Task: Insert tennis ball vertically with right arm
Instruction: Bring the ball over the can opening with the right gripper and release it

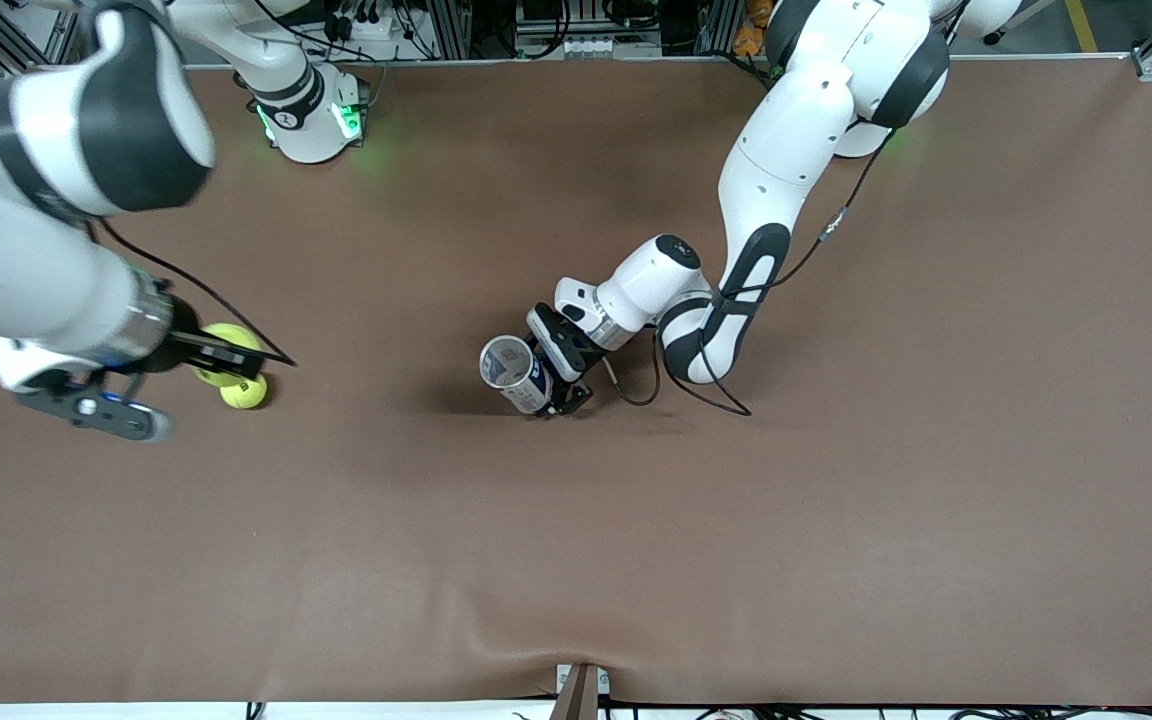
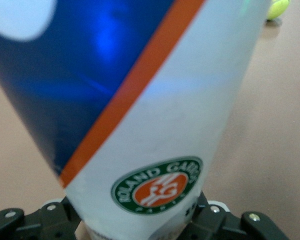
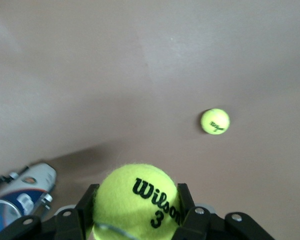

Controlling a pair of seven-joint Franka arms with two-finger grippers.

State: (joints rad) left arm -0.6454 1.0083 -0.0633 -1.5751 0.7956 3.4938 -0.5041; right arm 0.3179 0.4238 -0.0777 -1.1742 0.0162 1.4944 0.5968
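Yellow-green felt fills the space between the fingers of the right gripper (image 3: 136, 220): it is pinching a tennis ball (image 3: 136, 200) marked with a brand name and the number three, one finger on each side. In the front view this held ball (image 1: 223, 352) hangs in the air over the right arm's end of the table (image 1: 836, 500), and a second ball (image 1: 244, 392) lies loose on the brown surface just below it in that view. The right wrist view shows this second ball (image 3: 215, 121) resting on the table, apart from the gripper.

Near the middle of the table, the left gripper (image 1: 558, 385) is closed around the lower part of a ball can (image 1: 514, 374). The can (image 2: 140, 100) is held at a strong tilt, its open mouth facing up and to the side, and its white, blue and orange label fills the left wrist view.

We judge that the picking is done, because the ball is lifted and gripped well. The carrying is what remains: the held ball is well apart from the can. The right arm must bring it over the open mouth, line it up from above, lower it and then release. The left arm waits and keeps the can steady.
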